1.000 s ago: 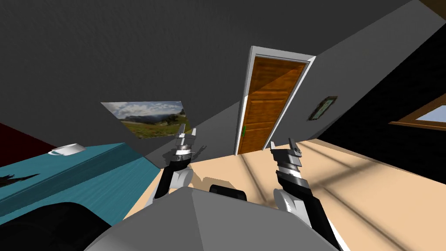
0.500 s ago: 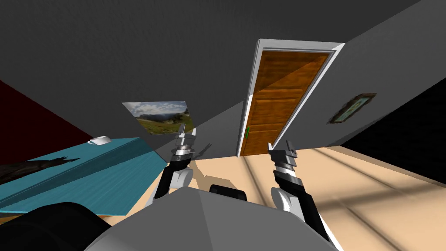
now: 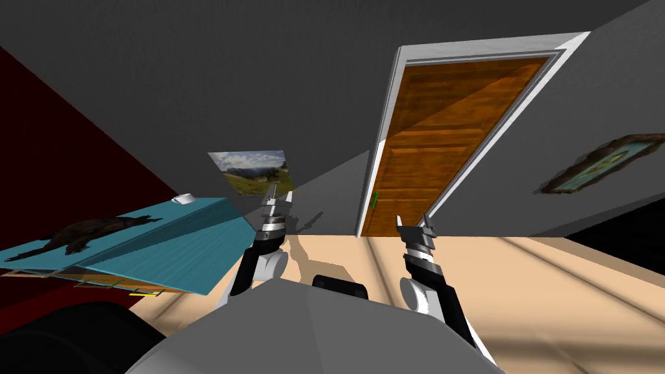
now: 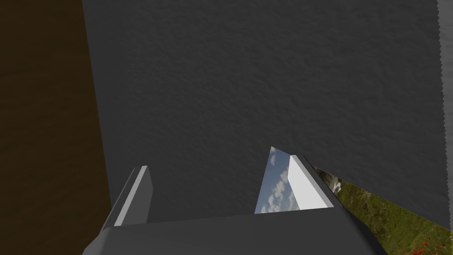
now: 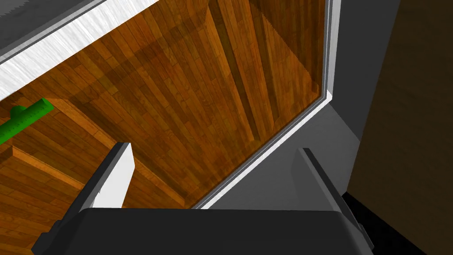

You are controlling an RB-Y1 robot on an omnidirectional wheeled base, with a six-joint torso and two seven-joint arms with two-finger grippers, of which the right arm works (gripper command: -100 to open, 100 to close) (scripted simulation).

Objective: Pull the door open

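Brown wooden panelled door [image 3: 448, 136] sits shut in its white frame [image 3: 383, 143], straight ahead across the tan floor. Short green bar handle [image 5: 24, 117] is on the door's left edge. Right gripper [image 5: 214, 150] points at the door, well apart from the handle, fingers spread wide, empty. Left gripper [image 3: 280, 193] is raised left of the door, fingers likewise apart, holding nothing.
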